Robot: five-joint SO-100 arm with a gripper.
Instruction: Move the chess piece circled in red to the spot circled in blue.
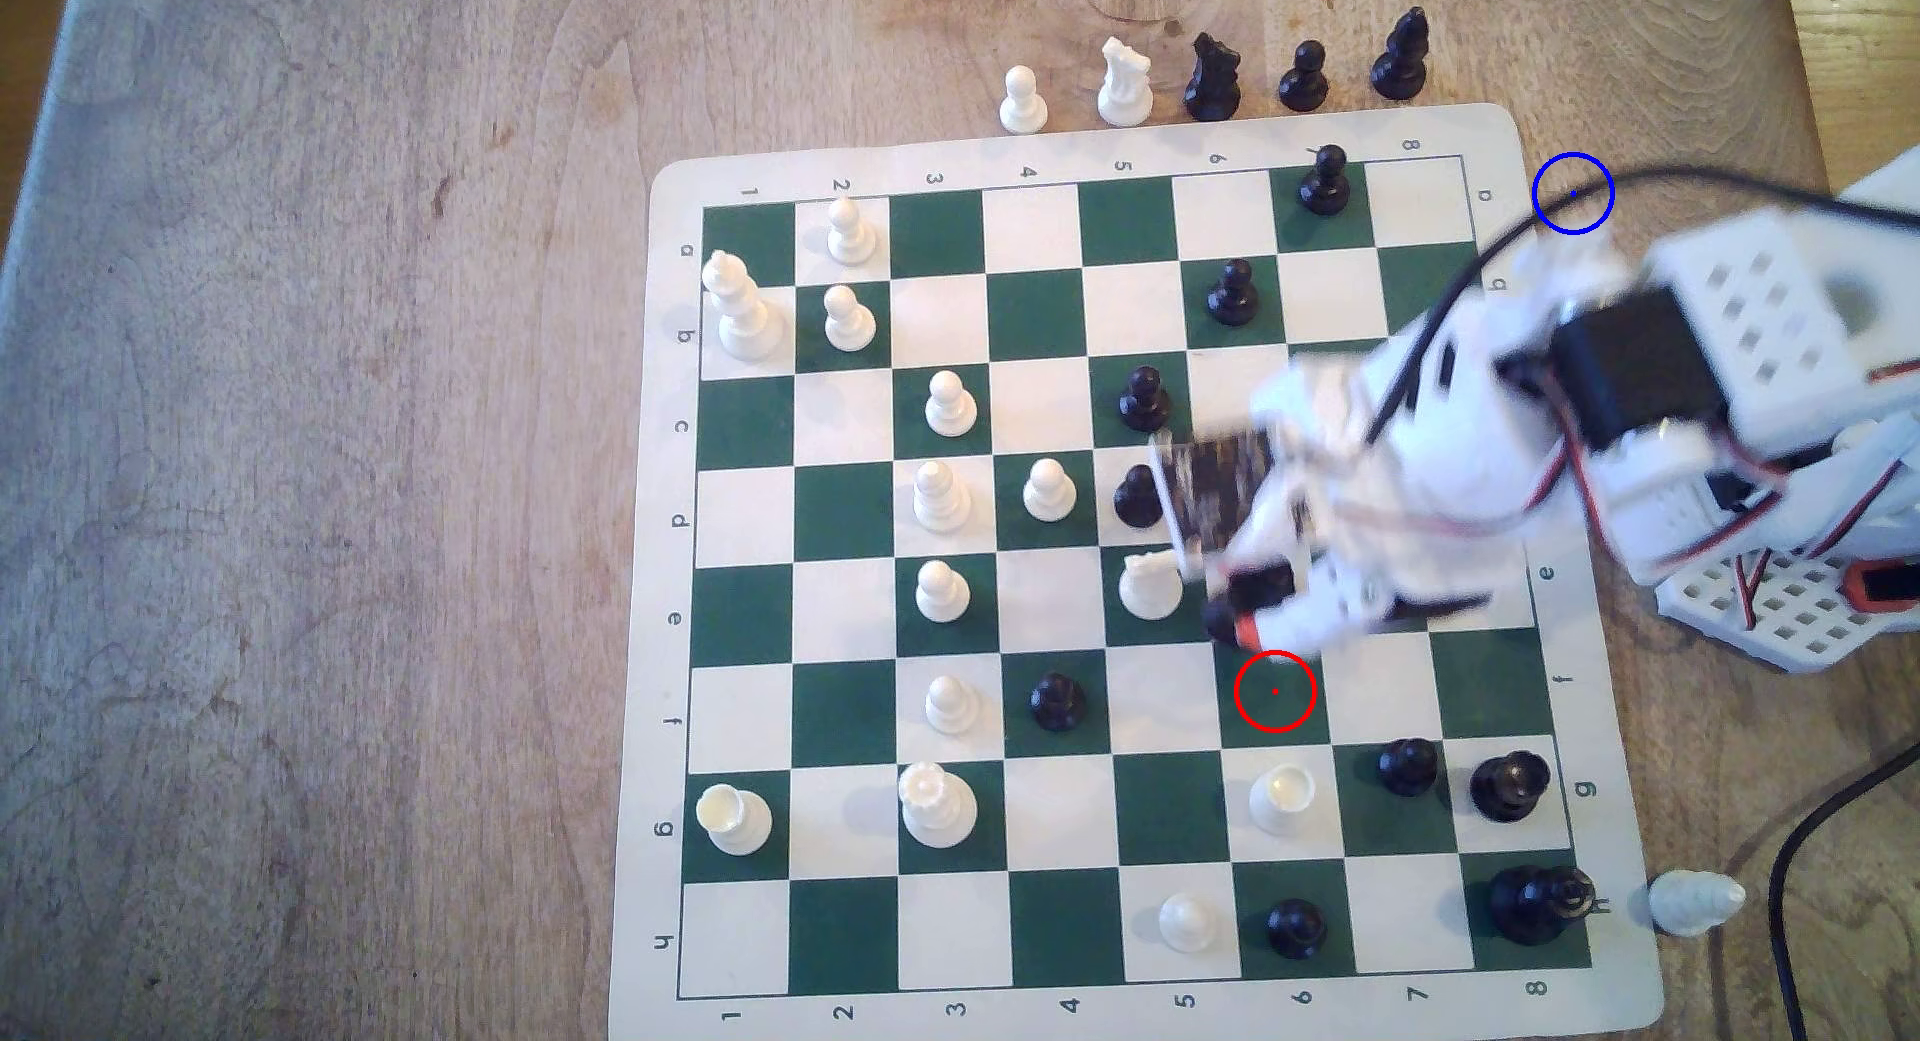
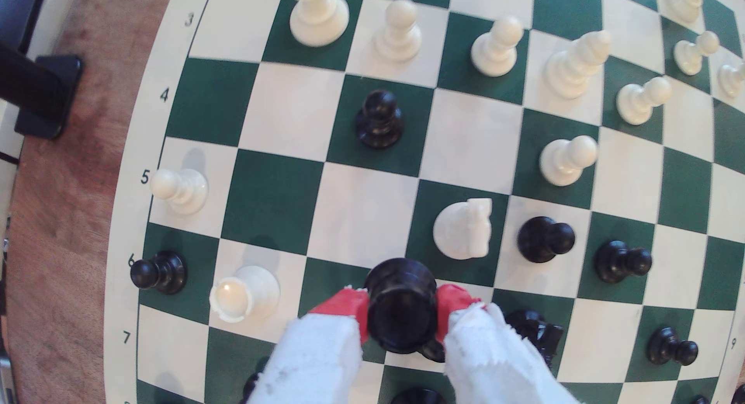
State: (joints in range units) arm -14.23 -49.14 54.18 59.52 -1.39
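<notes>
So in the exterior view, the red ring [image 1: 1275, 691] is seen sitting on a green square with nothing standing inside it, toward the chessboard's [image 1: 665, 543] edge lettered f to g, and the arm's gripper [image 1: 1242, 626] is caught blurred just beside that ring, one square over. A dark shape [image 1: 1218, 617] is tucked under the red-tipped end there, which is judged to be the black rook already lifted off its square. The blue ring [image 1: 1573, 194] is marked on bare counter [image 1: 312, 480] just off the board's corner by the 8 and the a, well apart from the gripper, with a black cable draped past it. Over to the wrist view: the black rook [image 2: 402, 305] is shown pinched between the two red fingertips [image 2: 347, 307], the gripper clamped on it from both sides, its round top turned toward the camera and hanging over the board. A white knight [image 2: 463, 230] is parked just beside it, and other black pieces are close by under the fingers. So the pick looks done and the carry step is what's in hand. What the next move calls for, as a guess: the rook gets kept high enough to pass over the black pawns between here and that corner, swung off the board, then lowered onto the blue dot before being let go.
</notes>
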